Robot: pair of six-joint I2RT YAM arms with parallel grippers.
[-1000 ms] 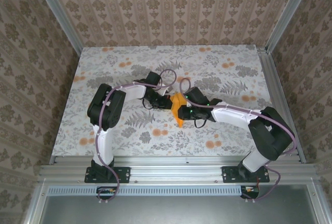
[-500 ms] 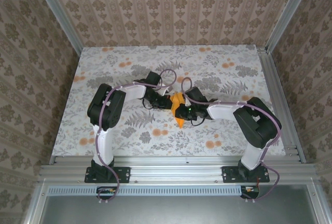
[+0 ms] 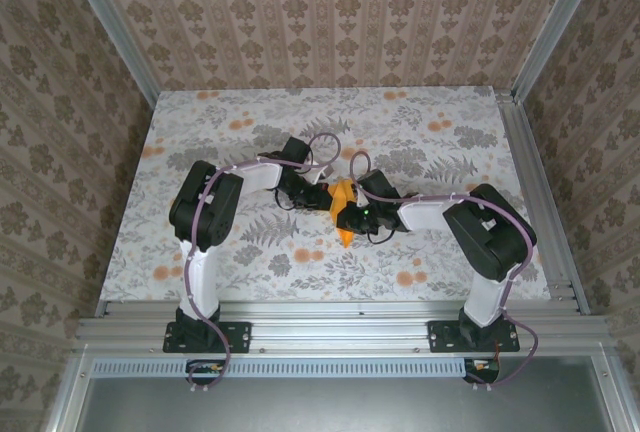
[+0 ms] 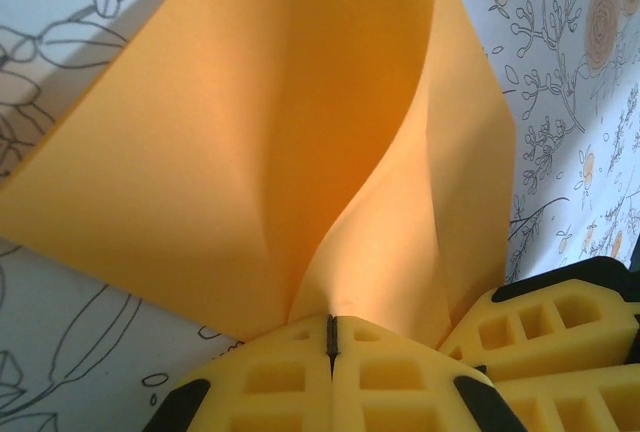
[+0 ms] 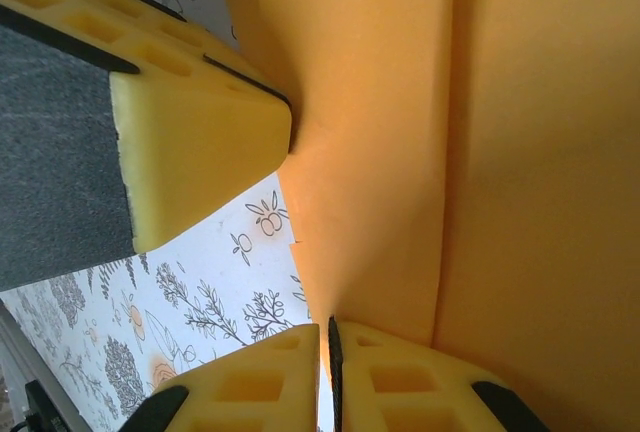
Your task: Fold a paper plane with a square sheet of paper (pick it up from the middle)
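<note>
Patterned wallpaper closes in a floral desk, and over its middle the two arms meet nose to nose around the paper. The orange paper is part-folded and stands up between them. I cannot tell whether its lower tip rests on the desk. The left jaws are clenched on it: in the left wrist view the sheet fans out from their closed slit, with a soft curve and one sharp crease down the right side. The right jaws look pinched nearly together on the edge of a folded flap, just beside the left ones. The step in hand seems to be drawing a fold tight between two close grips. To do it well, I judge the left should anchor firmly while the right travels along the crease line, not across it. Thin paper held at two near points buckles or tears easily, so the edges should line up before any pressing.
</note>
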